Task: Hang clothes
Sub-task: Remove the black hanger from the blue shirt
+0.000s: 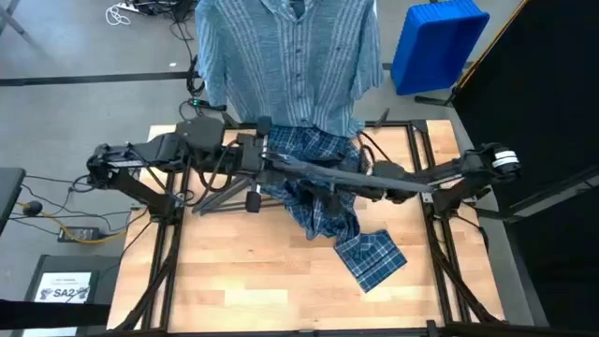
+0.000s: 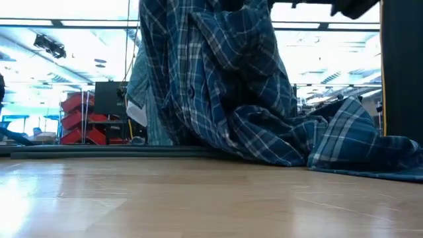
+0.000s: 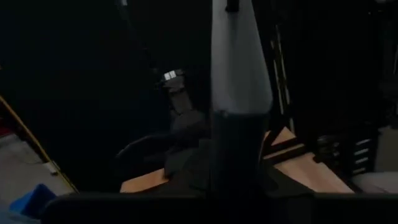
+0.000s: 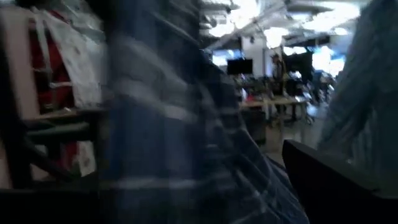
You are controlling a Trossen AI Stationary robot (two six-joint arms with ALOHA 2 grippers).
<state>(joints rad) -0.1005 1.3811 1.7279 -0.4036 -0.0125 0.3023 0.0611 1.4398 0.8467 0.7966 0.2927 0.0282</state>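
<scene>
The dark blue plaid shirt [image 1: 314, 201] hangs bunched between my two arms over the middle of the table. Its lower end [image 1: 374, 257] lies on the wood, also seen in the low view [image 2: 357, 145]. A dark grey hanger [image 1: 328, 171] runs level across the top of the shirt. My left gripper [image 1: 265, 157] is at the hanger's left end. My right gripper [image 1: 372, 176] is against the shirt's right side, and plaid cloth [image 4: 161, 124] fills its wrist view. The light blue-grey striped shirt [image 1: 290, 65] hangs spread out beyond the table's far edge. My left gripper holds the hanger at its left end [image 1: 273, 161], coming level from the table's left. The hanger's grey bar [image 3: 239, 74] runs straight away from the gripper, lifted clear of the table. The place of contact is too dark to make out.
A blue bin [image 1: 438, 42] stands beyond the far right corner. Bare wood [image 1: 234, 281] lies along the near half of the table. Black frame rails [image 1: 164, 243] run along both sides.
</scene>
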